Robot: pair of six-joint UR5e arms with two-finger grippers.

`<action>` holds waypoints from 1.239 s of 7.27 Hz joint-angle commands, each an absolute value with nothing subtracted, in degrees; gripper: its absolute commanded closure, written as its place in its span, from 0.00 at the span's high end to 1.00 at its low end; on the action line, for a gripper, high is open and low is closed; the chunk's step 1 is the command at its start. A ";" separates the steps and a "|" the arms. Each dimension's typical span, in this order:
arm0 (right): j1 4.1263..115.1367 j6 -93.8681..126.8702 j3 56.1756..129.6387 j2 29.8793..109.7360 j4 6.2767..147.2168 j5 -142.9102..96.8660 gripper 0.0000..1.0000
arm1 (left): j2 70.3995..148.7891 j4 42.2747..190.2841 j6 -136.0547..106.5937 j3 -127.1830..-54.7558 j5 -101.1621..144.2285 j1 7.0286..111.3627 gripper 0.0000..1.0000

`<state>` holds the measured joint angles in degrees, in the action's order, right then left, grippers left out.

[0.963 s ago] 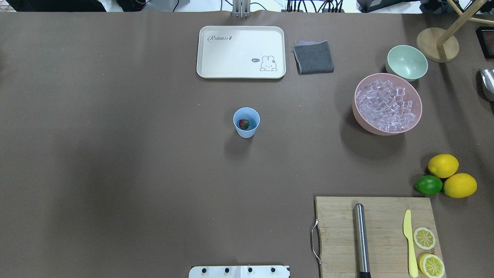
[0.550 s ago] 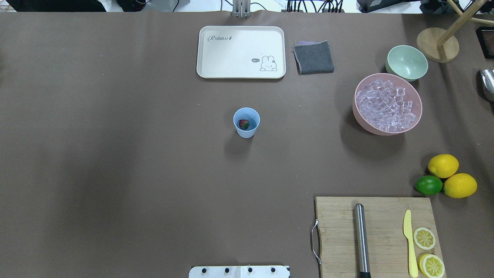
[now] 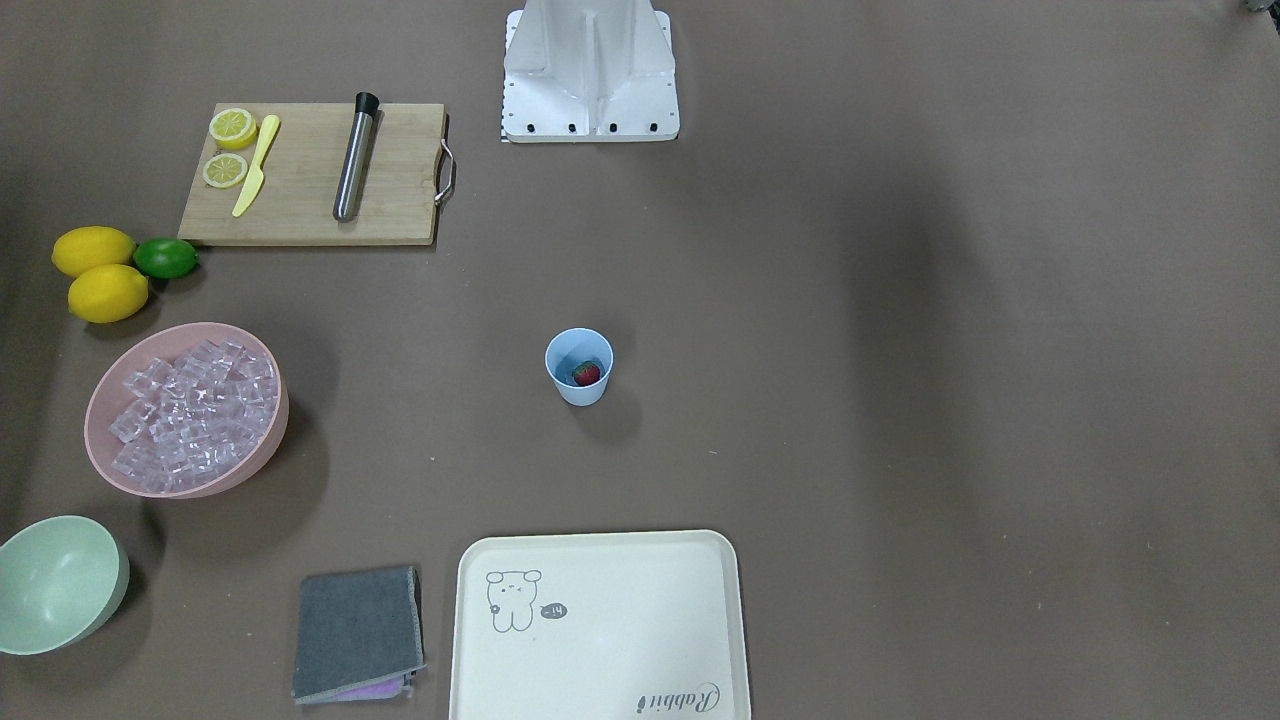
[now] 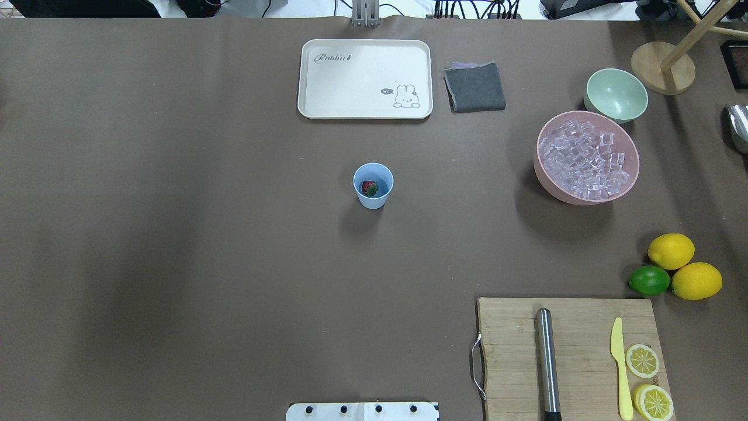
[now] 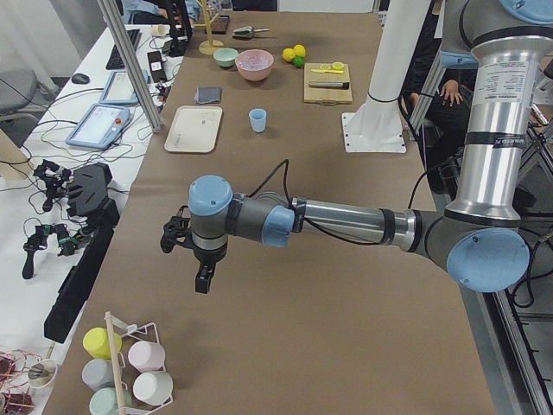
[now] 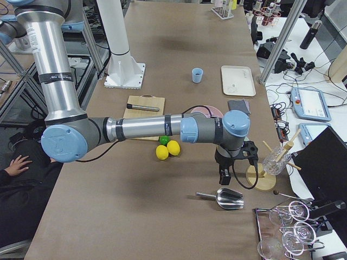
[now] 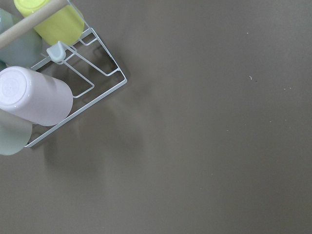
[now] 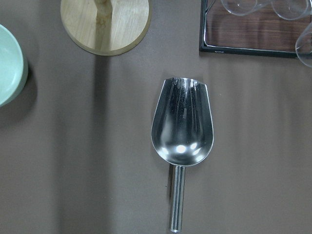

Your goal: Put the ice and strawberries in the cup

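Note:
The light-blue cup [image 4: 374,200] stands upright mid-table, with one red strawberry [image 4: 369,187] inside; both also show in the front view, cup [image 3: 579,390] and strawberry [image 3: 587,373]. The ice [image 4: 587,159] fills the pink bowl [image 4: 542,175] at the right. No ice is visible in the cup. My left gripper [image 5: 200,278] hangs over bare table far to the left, near a mug rack; I cannot tell if it is open. My right gripper [image 6: 223,176] hovers above a metal scoop [image 8: 183,126] far to the right; I cannot tell its state either.
A pale green bowl [image 4: 616,95] sits behind the pink bowl. A cream tray [image 4: 327,76] and grey cloth [image 4: 474,88] lie at the back. Two lemons and a lime [image 4: 648,280] sit beside a cutting board [image 4: 508,351] holding a muddler and knife. A mug rack [image 7: 73,92] is under the left wrist.

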<state>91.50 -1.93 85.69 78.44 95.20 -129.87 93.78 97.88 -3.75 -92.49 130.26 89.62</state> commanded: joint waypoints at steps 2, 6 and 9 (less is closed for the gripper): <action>91.58 -2.19 85.95 80.06 95.10 -129.90 1.00 | 93.69 97.91 -3.69 -92.37 130.08 89.56 0.98; 91.67 -2.29 86.66 80.68 95.10 -130.08 1.00 | 93.69 97.91 -3.78 -91.67 129.99 89.47 0.98; 91.76 -2.20 87.01 81.12 95.10 -130.25 1.00 | 93.78 98.26 -3.87 -91.14 129.99 89.47 0.98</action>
